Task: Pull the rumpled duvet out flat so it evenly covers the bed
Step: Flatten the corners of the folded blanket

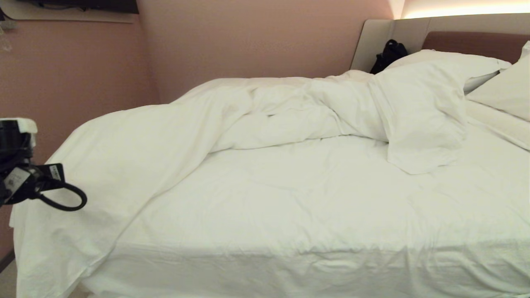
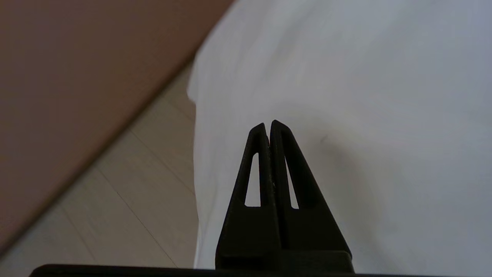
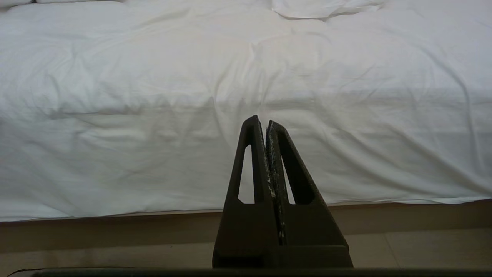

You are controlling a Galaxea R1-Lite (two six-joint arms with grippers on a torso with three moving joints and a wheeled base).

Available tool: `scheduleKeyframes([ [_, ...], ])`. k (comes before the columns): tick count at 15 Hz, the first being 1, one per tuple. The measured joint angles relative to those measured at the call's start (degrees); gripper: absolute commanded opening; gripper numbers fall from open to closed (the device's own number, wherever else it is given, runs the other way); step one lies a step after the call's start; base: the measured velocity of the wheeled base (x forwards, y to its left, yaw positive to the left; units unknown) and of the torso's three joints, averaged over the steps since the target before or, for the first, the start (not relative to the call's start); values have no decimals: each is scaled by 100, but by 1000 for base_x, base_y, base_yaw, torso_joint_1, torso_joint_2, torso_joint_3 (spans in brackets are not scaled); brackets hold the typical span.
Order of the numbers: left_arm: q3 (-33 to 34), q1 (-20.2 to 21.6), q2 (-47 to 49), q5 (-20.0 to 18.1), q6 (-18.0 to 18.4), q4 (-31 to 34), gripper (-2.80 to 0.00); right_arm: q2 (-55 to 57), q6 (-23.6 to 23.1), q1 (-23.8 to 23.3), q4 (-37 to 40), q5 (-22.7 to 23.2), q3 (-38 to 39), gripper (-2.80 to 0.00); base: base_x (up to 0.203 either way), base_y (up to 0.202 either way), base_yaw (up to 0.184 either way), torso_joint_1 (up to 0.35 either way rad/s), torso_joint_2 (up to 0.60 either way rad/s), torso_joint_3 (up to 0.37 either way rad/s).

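Note:
The duvet [image 1: 285,111] lies rumpled in a ridge along the far side of the bed [image 1: 331,215]. One end is folded up over a pillow, and the other spills down over the left corner [image 1: 83,198]. Most of the white mattress top in front lies bare. My left arm's wrist [image 1: 20,174] shows at the left edge, beside that hanging cloth. The left gripper [image 2: 268,124] is shut and empty, its tips close before the hanging duvet [image 2: 346,115]. The right gripper [image 3: 261,120] is shut on nothing, low before the bed's near side [image 3: 246,77].
Pillows [image 1: 503,89] lean at the brown headboard [image 1: 472,41] on the right. A black bag [image 1: 389,54] sits in the far corner. A pink wall [image 1: 83,70] runs close along the left. Pale floor [image 2: 115,207] shows between wall and bed, and the bed's base strip [image 3: 115,227] below the cloth.

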Motion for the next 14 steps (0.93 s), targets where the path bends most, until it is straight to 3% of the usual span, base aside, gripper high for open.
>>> scheduleKeyframes([
  [3, 669, 854, -28, -1365, -287, 5, -280, 0, 0, 0, 2, -1, 0, -280, 0, 0, 0, 0, 0, 0],
  [9, 1075, 2412, -57, -3567, -241, 5, -280, 0, 0, 0, 2, 0, 0, -280, 0, 0, 0, 0, 0, 0],
  [11, 1251, 2917, -165, -4379, -34, 19, -280, 0, -1, 2, 0, 0, 0, -280, 0, 0, 0, 0, 0, 0],
  [14, 1522, 3611, -32, -5371, 809, -38, -280, 0, 0, 2, 0, -2, 0, -280, 0, 0, 0, 0, 0, 0],
])
